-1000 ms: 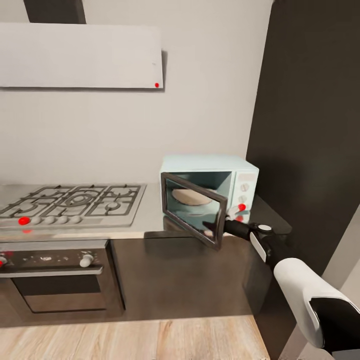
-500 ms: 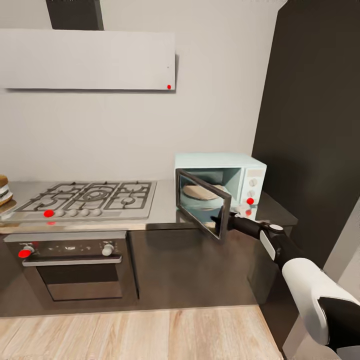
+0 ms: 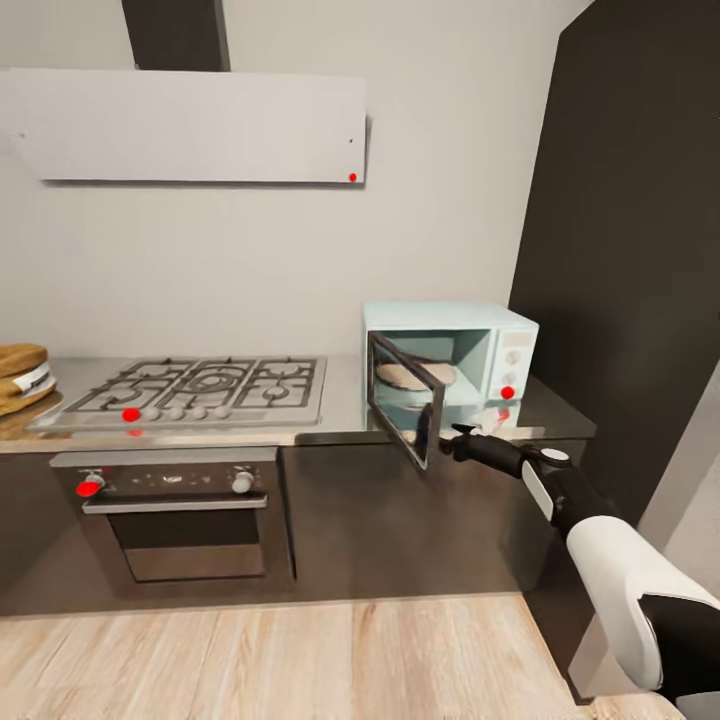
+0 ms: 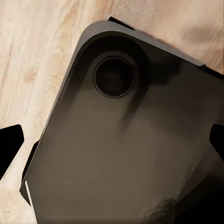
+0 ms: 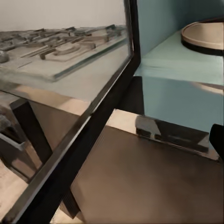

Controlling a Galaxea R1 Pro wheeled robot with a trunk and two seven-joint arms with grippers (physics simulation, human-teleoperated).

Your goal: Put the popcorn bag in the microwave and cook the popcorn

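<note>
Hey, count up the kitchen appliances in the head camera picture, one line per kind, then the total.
Microwave: 1
Gas hob: 1
Built-in oven: 1
Range hood: 1
Total: 4

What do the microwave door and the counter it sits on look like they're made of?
The microwave door looks like dark glass in a metal frame: the hob shows through it in the right wrist view. The countertop seems polished steel, grey and glossy.

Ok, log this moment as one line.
phase: opening microwave | door: swung open | right tool: at door's free edge | popcorn bag: on countertop, left of hob
</note>
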